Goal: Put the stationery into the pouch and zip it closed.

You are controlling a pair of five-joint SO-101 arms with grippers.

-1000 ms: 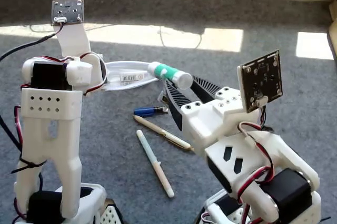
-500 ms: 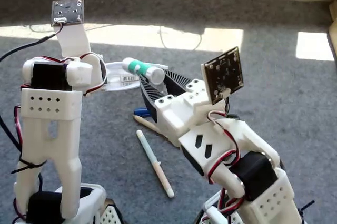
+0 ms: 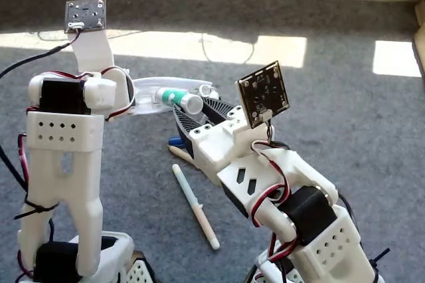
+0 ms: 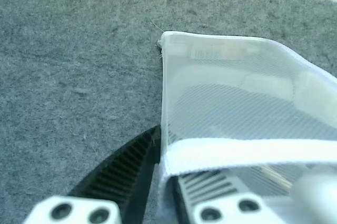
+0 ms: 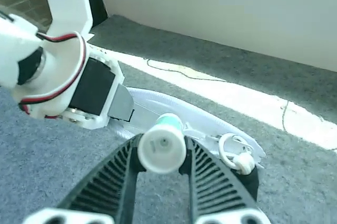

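Observation:
A white and green glue stick [image 3: 179,99] is held in my right gripper [image 3: 192,111], which is shut on it; its round white end [image 5: 161,149] sits between the black fingers [image 5: 202,182]. The stick's far end is at the mouth of the clear mesh pouch [image 3: 169,94], which is held up above the grey carpet. The pouch's ring zip pull [image 5: 234,148] lies at its near end. My left gripper [image 4: 163,176] is shut on the pouch's white edge band [image 4: 242,150], holding the pouch [image 4: 237,103]. A cream pen [image 3: 194,206] and a blue item [image 3: 176,141] lie on the carpet.
The left arm's white body [image 3: 63,137] stands upright at the left, and its servo housing [image 5: 68,77] is close to the glue stick. Sunlit patches [image 3: 219,47] cross the carpet behind. A thin cable [image 5: 179,71] runs along the floor by the wall.
My right arm has swung left with the glue stick, bringing it from right of the pouch to the pouch's mouth. The left arm and the pouch stayed in place.

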